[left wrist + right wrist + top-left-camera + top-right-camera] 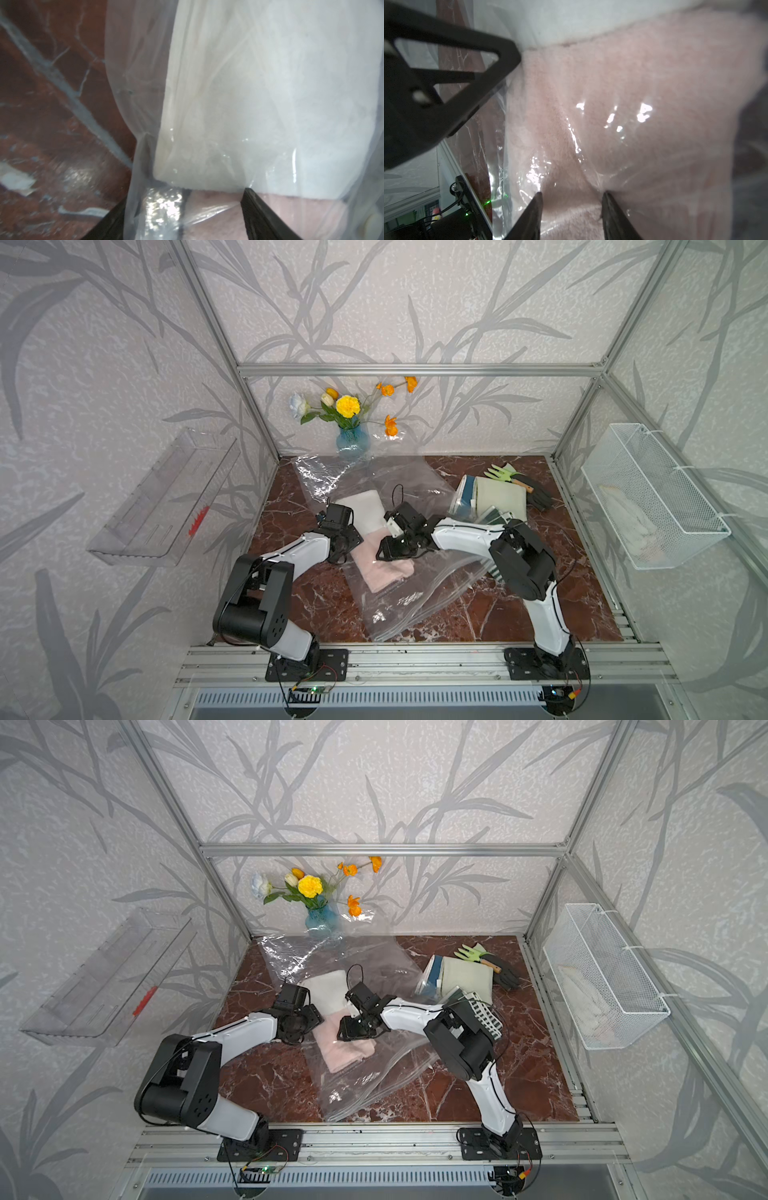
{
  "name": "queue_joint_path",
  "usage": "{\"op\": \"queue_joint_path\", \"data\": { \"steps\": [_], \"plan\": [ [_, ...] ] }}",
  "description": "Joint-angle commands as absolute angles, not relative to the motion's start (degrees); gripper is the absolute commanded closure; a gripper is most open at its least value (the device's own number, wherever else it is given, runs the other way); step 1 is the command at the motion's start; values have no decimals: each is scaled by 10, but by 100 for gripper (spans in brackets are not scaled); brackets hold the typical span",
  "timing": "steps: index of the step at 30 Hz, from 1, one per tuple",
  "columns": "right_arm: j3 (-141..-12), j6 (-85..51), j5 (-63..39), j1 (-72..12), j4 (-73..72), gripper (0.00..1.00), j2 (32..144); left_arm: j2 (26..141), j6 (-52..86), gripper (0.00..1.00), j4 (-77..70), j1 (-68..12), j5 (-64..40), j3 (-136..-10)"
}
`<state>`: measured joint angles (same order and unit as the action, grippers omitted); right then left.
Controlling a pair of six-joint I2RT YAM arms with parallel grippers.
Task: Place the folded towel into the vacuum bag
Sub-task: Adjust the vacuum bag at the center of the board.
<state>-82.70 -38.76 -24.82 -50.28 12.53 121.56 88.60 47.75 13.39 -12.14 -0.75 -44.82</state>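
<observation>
Settling the load inside the bag (399, 605) looks like the step in hand, late in the task. The clear plastic bag lies flat on the bench (561, 572), running from the vase (352, 441) toward the near edge. The pink towel (384, 572) sits around the bag's middle. The right wrist view shows film glare over it, so it reads as inside, under the top sheet. The white towel (365, 506) lies farther in, its edge touching the pink one. Both arms lean in over the towels, one from each side.

Left claw (185, 197): jaws wide apart, with film and the line where the two towels meet in the gap. Nothing is clamped.

Right claw (572, 194): jaws about half apart, straddling a ridge of pink towel under puckered film. Can't tell whether they pinch it or only press down on it.

Can't tell from these views whether the bag's mouth is sealed.

Next move, as a guess: lift both claws straight up and clear of the plastic, then check that the pink towel's near end lies fully inside. The risk is that film catches on a fingertip and drags the towel back toward the opening, so the lift wants to be slow and vertical.
</observation>
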Motion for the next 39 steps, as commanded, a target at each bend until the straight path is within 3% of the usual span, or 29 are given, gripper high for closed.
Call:
{"op": "queue_joint_path", "data": {
  "steps": [1,6,10,13,15,20,25,33,39],
  "plan": [
    [-823,-441,-286,-537,104,54,1242,912,442,23,117,-120,-41,-481],
    [-863,-389,-300,-490,141,49,1216,896,427,23,154,-100,-27,-498],
    [-835,-313,-309,-433,215,37,1123,830,410,23,205,-81,-13,-487],
    [-771,-286,-269,-387,271,36,1037,775,386,23,239,-93,-12,-494],
    [-717,-280,-228,-349,296,40,984,756,376,23,268,-123,-7,-515],
    [-622,-278,-145,-321,336,66,894,789,366,24,273,-244,-75,-570],
    [-569,-306,-144,-329,260,71,932,882,387,25,200,-305,-138,-597],
    [-631,-297,-143,-329,230,72,1045,993,381,27,148,-317,-177,-661],
    [-661,-289,-136,-310,234,73,1100,1060,365,28,161,-303,-132,-670]
  ]
}}
